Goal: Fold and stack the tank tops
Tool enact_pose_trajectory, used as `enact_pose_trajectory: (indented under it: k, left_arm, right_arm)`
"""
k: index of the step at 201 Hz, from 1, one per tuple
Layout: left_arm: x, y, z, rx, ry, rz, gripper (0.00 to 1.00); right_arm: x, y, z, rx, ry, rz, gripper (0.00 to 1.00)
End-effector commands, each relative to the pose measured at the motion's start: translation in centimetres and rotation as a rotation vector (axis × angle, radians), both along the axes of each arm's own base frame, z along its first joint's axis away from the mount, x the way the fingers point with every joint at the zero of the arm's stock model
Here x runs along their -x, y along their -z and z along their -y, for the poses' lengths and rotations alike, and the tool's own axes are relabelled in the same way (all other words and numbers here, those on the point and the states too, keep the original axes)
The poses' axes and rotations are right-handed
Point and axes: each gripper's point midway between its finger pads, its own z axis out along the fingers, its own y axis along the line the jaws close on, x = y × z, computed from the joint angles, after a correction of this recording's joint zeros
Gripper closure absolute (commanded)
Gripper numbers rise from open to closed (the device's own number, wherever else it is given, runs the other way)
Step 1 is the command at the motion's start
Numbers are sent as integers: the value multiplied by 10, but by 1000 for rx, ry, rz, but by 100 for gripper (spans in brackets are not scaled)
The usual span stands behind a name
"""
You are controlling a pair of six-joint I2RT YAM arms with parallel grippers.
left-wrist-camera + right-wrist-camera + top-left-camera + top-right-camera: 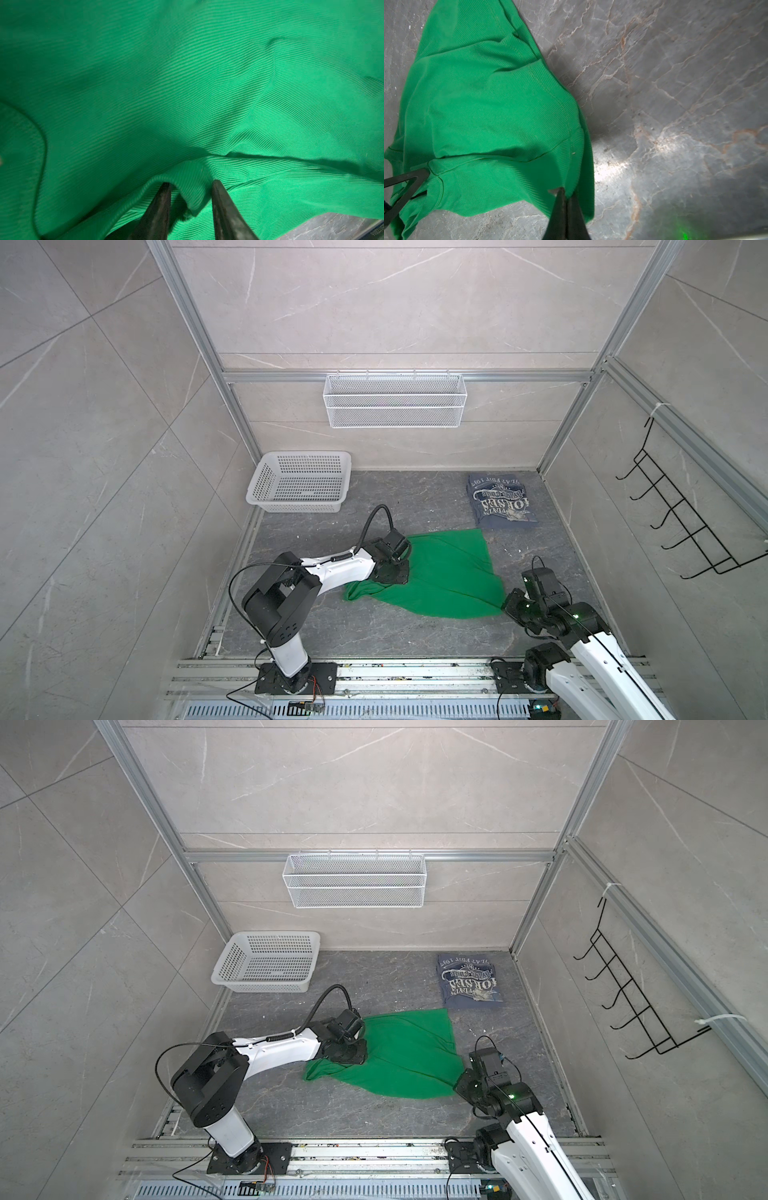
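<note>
Jaws of the left gripper (191, 185) stand partly apart, the 2 fingers (164, 199) pressing down on the green tank top (449, 576) with a raised fold of its ribbed cloth between them. Whether the fold is pinched cannot be told. The right gripper (566, 193) has its jaws together, clamped on the hem at the top's right-hand corner, low over the table (374, 630).

The green top lies spread and wrinkled mid-table, with its long axis running left to right between the 2 grippers. Its far corner points at the blue tank top (500, 502), just beside that top's near edge. The blue top lies folded into a rectangle at the far right, close to the side wall, with its lettering upside down in both top views.

Bare table shows in front of the green top, and at the far middle between the blue top and the basket (299, 483).
</note>
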Motion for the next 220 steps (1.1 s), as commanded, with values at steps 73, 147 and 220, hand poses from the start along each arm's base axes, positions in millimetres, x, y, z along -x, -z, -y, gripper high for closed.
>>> enact_pose_trajectory:
  k: [73,147,220]
  left_arm:
    - [6,-40,10,135,22,68,100]
    - [15,-192,-48,222,3,475,100]
    - [35,-173,-93,150,-65,505,100]
  right_arm:
    - [-13,-24,9,62,-4,80,100]
    - [-43,-111,2,94,-113,301,100]
    - [-36,-74,-31,-69,-215,252,100]
